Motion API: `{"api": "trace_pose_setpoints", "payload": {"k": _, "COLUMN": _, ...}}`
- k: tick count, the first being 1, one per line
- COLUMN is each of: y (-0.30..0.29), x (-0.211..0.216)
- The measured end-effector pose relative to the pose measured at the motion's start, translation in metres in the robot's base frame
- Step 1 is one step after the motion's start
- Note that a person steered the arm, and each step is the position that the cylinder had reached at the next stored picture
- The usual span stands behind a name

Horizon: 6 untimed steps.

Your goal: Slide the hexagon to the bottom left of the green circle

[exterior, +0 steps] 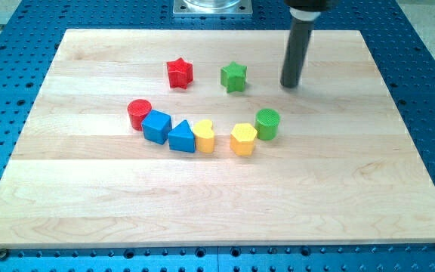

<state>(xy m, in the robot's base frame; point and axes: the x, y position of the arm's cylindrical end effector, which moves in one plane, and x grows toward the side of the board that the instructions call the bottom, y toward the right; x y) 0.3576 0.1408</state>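
Note:
The yellow hexagon (pixel 243 139) lies near the board's middle, touching the green circle (pixel 267 123) at the circle's lower left. My tip (pixel 290 85) rests on the board above and to the right of the green circle, apart from every block. It stands to the right of the green star (pixel 233 76).
A red star (pixel 179 72) lies left of the green star. A curved row runs left of the hexagon: a yellow heart-like block (pixel 205 136), a blue triangle (pixel 181 137), a blue cube (pixel 156 126) and a red circle (pixel 139 114). The wooden board (pixel 353 189) sits on a blue perforated table.

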Motion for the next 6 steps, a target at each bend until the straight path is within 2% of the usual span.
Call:
{"api": "trace_pose_setpoints", "payload": {"k": 1, "y": 0.001, "x": 0.052}}
{"api": "trace_pose_setpoints", "payload": {"k": 2, "y": -0.013, "x": 0.123}}
{"api": "trace_pose_setpoints", "payload": {"k": 3, "y": -0.017, "x": 0.171}}
{"api": "trace_pose_setpoints", "payload": {"k": 4, "y": -0.052, "x": 0.187}}
{"api": "trace_pose_setpoints", "payload": {"k": 5, "y": -0.084, "x": 0.163}}
{"api": "trace_pose_setpoints", "payload": {"k": 6, "y": -0.089, "x": 0.146}}
